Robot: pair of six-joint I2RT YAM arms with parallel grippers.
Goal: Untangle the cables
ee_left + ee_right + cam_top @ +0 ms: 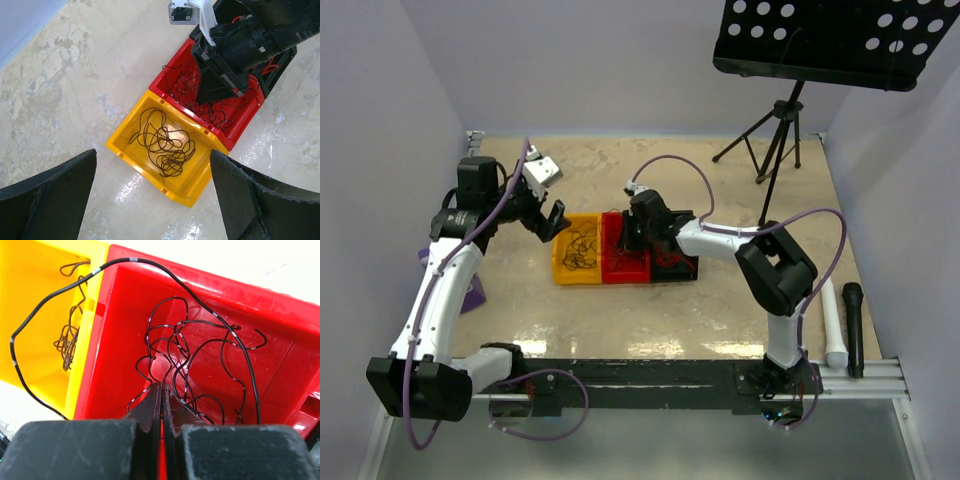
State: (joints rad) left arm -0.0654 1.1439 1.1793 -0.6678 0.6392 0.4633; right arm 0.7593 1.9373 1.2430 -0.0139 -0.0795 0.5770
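Music stand (835, 40), microphone (853, 325), white tube (833, 325)

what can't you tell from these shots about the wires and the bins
- Right wrist view: whether the right gripper, jaws shut, pinches one of the black wires; its own fingers hide the contact.
- Top view: what the black bin holds; the right arm covers most of it.
- Top view: single wires in the yellow bin are too small to separate.

no text, label or number can be read with certainty. the writing in view includes a short line of small white print (301, 33) on the black casing of the right arm (260, 40), seen from the left wrist and too blurred to make out.
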